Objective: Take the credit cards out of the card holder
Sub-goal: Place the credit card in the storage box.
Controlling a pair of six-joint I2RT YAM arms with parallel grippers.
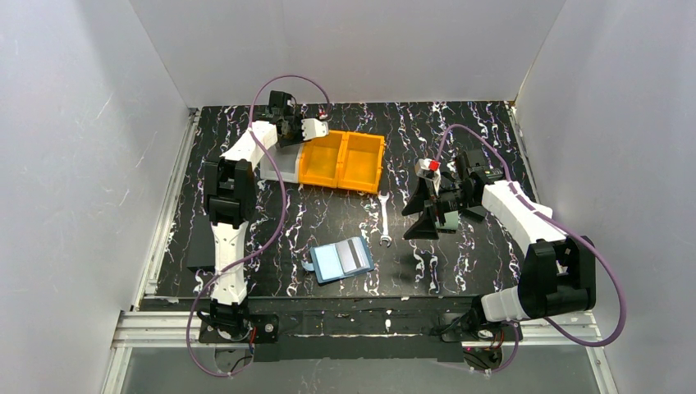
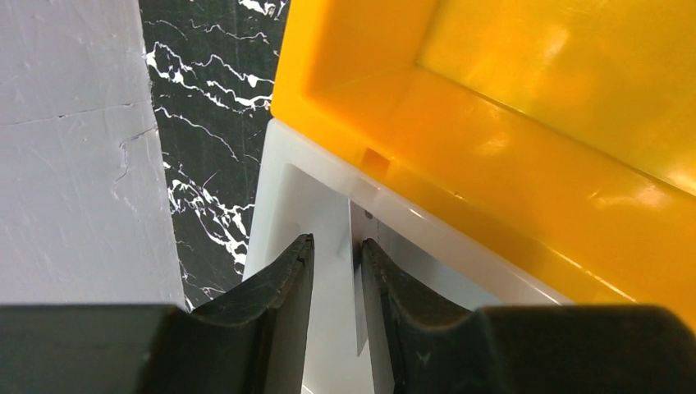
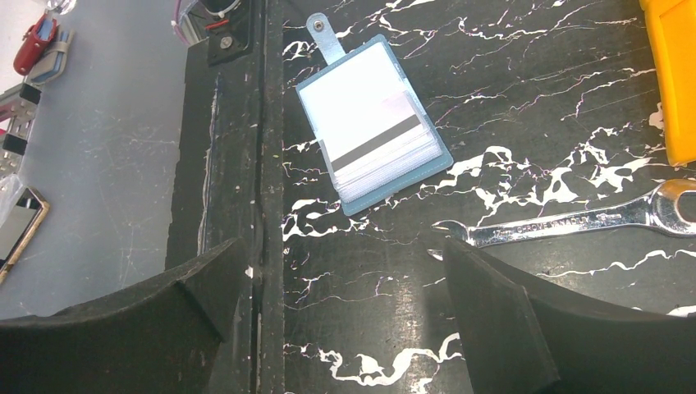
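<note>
The blue card holder (image 1: pixel 343 259) lies open flat near the table's front edge, also in the right wrist view (image 3: pixel 373 123). A pale credit card with a dark stripe (image 3: pixel 379 141) shows in its clear pocket. My left gripper (image 1: pixel 299 138) hangs over a white bin (image 2: pixel 304 197) at the back left. Its jaws (image 2: pixel 336 254) stand slightly apart, and a thin pale credit card (image 2: pixel 359 287) stands edge-on between them, leaning against the right finger and clear of the left one. My right gripper (image 1: pixel 420 220) hovers right of the holder, wide open (image 3: pixel 341 263) and empty.
An orange two-compartment bin (image 1: pixel 343 161) stands next to the white bin (image 1: pixel 279 170) at the back. A steel wrench (image 1: pixel 384 220) lies between the holder and my right gripper. White walls enclose the table on three sides.
</note>
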